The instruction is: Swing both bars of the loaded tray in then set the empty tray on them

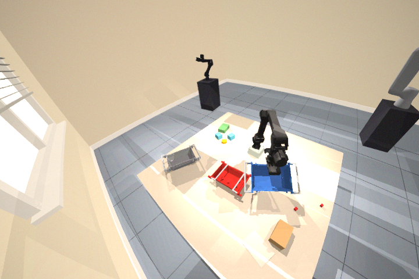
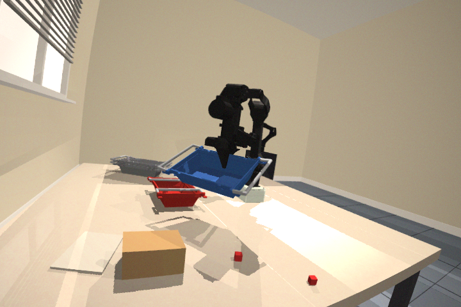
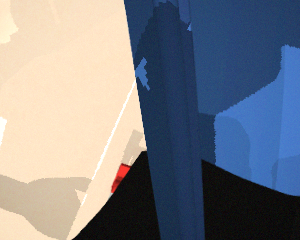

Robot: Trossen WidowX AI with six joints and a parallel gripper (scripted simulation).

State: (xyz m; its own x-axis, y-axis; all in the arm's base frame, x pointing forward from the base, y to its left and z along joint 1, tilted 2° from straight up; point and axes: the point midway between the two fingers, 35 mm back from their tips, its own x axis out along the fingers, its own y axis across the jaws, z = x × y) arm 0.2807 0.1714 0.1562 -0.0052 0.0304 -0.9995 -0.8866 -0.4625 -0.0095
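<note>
I can read no writing or labels on anything in my views.

My gripper point(image 2: 224, 163) is clenched on the far wall of the blue tray point(image 2: 202, 177), and the tray hangs in the air, tilted, its low corner toward the camera in the exterior view. It sits just beside the red tray point(image 2: 175, 195), a little above it and partly over its near end. The blue tray's two bars point(image 2: 176, 155) stick out past its ends. I see nothing inside it.

The red tray stands on the table point(image 2: 365, 231) with both its bars point(image 2: 166, 179) lying across its top. From the top view its inside point(image 1: 228, 177) reads as plain red, so I cannot make out separate blocks in it.

The wrist view shows the pale tabletop on the left and the blue wall point(image 3: 177, 127) running up between the dark fingers, with a sliver of red point(image 3: 121, 176) below it; the fingertips themselves are hidden there.

The top view gives me what the exterior view hides: a green block point(image 1: 223, 127), two cyan blocks point(image 1: 230, 136) and a yellow disc point(image 1: 223, 140) behind the arm. It also shows two other arms on dark pedestals point(image 1: 209, 93) on the floor.

A grey tray point(image 1: 181, 158) sits well apart to the left. Nearer the camera lie a tan box point(image 2: 153, 253) and two loose red cubes point(image 2: 237, 256).
</note>
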